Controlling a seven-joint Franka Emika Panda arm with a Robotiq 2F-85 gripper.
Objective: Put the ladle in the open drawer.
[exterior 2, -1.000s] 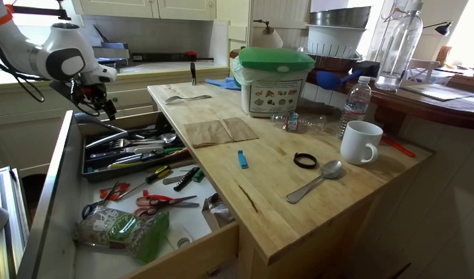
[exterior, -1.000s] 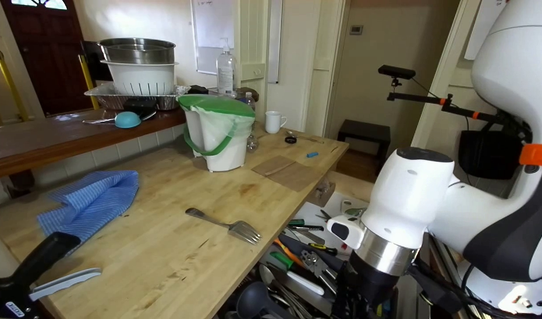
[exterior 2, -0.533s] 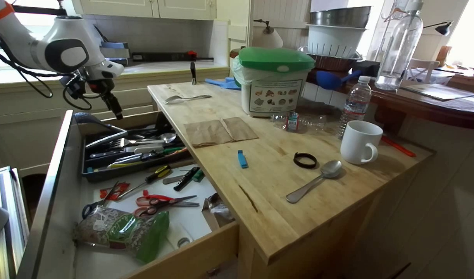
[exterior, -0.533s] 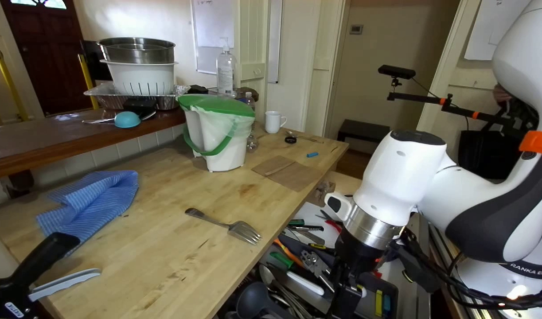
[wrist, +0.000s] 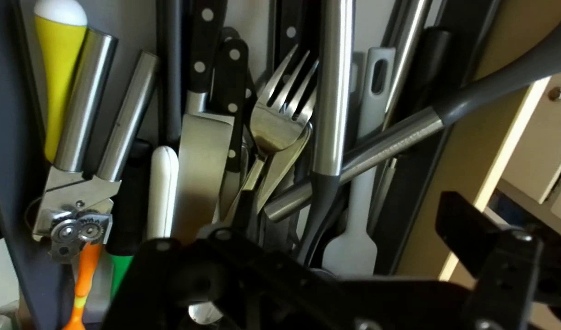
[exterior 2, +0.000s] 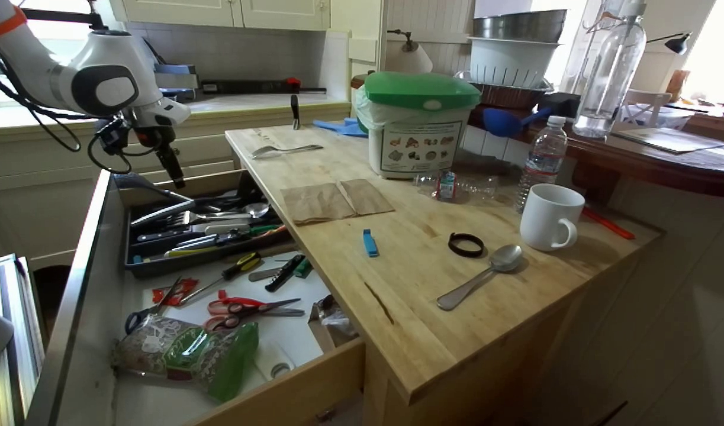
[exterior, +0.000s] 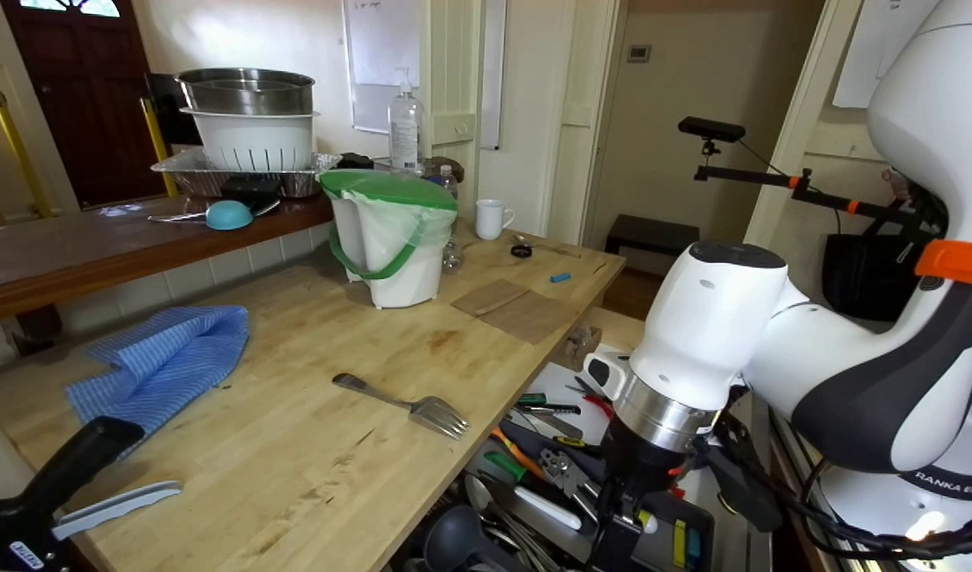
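Note:
The open drawer (exterior 2: 296, 387) is full of mixed utensils, and its far wall shows in the wrist view (wrist: 468, 169). A dark grey ladle (exterior: 456, 536) with a round bowl lies in the drawer beside the counter edge. A similar dark grey utensil (exterior 2: 138, 182) with a metal handle (wrist: 395, 140) lies slanted, its head at the drawer's far corner. I cannot tell which is the task's ladle. My gripper (wrist: 328, 224) is open and empty, a little above the utensils; it shows in both exterior views (exterior: 610, 548) (exterior 2: 175, 173).
The wooden counter (exterior: 295, 445) borders the drawer and holds a silver fork (exterior: 434, 411), brown paper (exterior: 517, 308), a green-lidded bin (exterior 2: 418, 139), a white mug (exterior 2: 551, 216) and a spoon (exterior 2: 480, 277). Scissors (exterior 2: 243, 310) and a plastic bag (exterior 2: 184, 355) lie in the near drawer part.
My hand has shifted slightly toward the counter and turned. The drawer's contents and the counter's objects have not visibly moved.

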